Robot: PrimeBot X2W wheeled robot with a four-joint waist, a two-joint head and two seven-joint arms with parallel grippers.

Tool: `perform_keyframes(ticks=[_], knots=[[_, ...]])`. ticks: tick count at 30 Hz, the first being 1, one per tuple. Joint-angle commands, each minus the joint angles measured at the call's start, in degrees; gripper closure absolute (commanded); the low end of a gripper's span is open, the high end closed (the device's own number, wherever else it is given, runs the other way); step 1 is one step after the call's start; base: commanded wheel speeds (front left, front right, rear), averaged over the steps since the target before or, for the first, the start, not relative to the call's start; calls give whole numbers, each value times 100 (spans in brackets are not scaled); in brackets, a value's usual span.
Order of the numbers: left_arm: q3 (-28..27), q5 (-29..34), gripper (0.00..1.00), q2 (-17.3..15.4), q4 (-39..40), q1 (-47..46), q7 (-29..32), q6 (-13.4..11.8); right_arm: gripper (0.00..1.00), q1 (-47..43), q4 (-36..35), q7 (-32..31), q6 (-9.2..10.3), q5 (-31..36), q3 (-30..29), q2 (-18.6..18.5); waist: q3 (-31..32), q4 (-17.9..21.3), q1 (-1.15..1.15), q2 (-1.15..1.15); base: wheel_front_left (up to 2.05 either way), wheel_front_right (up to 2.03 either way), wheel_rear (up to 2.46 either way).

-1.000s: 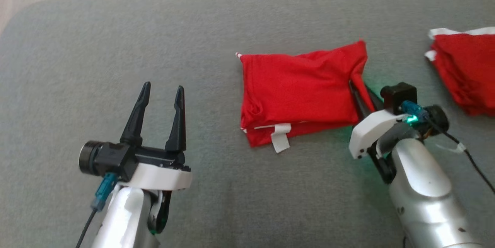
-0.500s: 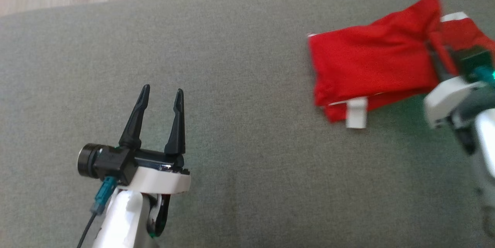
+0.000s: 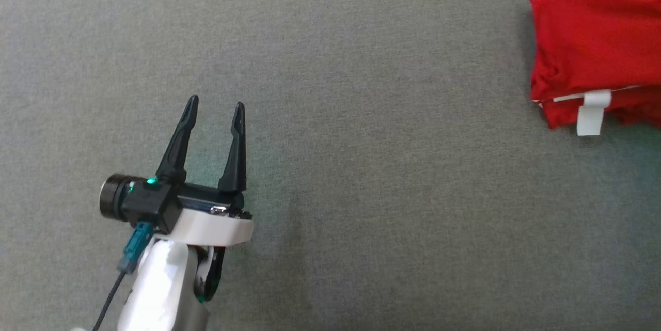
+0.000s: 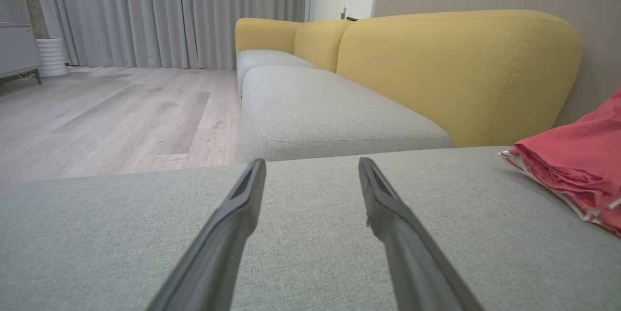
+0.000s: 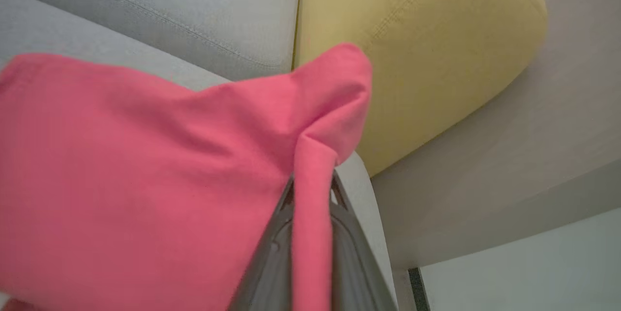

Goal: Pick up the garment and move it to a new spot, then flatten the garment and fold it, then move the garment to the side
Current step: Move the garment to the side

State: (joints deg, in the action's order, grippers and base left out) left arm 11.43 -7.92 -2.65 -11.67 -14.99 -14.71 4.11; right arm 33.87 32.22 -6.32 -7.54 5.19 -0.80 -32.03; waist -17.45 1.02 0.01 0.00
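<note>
The garment (image 3: 594, 47) is a red folded cloth with a white tag, held by my right gripper at the far right of the head view, partly cut off by the frame edge. In the right wrist view my right gripper (image 5: 313, 184) is shut on a raised fold of the garment (image 5: 145, 165) at its corner. My left gripper (image 3: 216, 105) stands open at the lower left, far from the garment, with nothing between its fingers. The left wrist view shows the same open gripper (image 4: 312, 161) and the garment (image 4: 577, 165) off to the right.
A yellow sofa backrest (image 4: 461, 68) rises behind the grey cushion. A second grey seat (image 4: 320, 112) adjoins it, with a gap between. Wooden floor (image 4: 111, 107) and grey curtains (image 4: 179, 10) lie beyond.
The garment has travelled to the right, carried by my right gripper, and the right arm has left the head view. The head view itself has shifted. My left gripper stays open.
</note>
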Motion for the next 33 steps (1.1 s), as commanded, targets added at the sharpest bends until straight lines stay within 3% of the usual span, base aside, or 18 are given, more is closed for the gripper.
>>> perform_keyframes(ticks=[1, 8, 9, 10, 18, 24, 33], knots=[[-161, 23, 0, -23, 154, -149, -29, 22, 100, 153, -107, 15, 5, 35, -27, -226, -35, -22, -1, 0, 0, 0, 0], [-180, 39, 0, -22, 162, -229, -29, 32, 100, 332, 181, 29, 5, 237, -319, -198, -161, -55, -1, 0, 0, 0, 0], [-188, 42, 0, -22, 158, -237, -29, 33, 25, 346, 197, 34, 5, 283, -360, -180, -167, -58, -1, 0, 0, 0, 0], [-196, 44, 0, -22, 153, -243, -29, 35, 0, 360, 215, 34, 5, 314, -430, -149, -168, -58, -1, 0, 0, 0, 0], [-308, -5, 0, -22, 93, -216, -29, -9, 0, 310, -122, 179, 5, 565, -804, 364, 113, 17, -1, 0, 0, 0, 0], [-360, -25, 0, -22, 155, -134, -29, -53, 0, 159, -492, 426, 5, 417, -650, 858, 475, 86, -1, 0, 0, 0, 0], [-406, -111, 0, -22, 280, 173, -29, -233, 0, -529, -1479, 717, 5, -286, -130, 2106, 1078, 64, -1, 0, 0, 0, 0]])
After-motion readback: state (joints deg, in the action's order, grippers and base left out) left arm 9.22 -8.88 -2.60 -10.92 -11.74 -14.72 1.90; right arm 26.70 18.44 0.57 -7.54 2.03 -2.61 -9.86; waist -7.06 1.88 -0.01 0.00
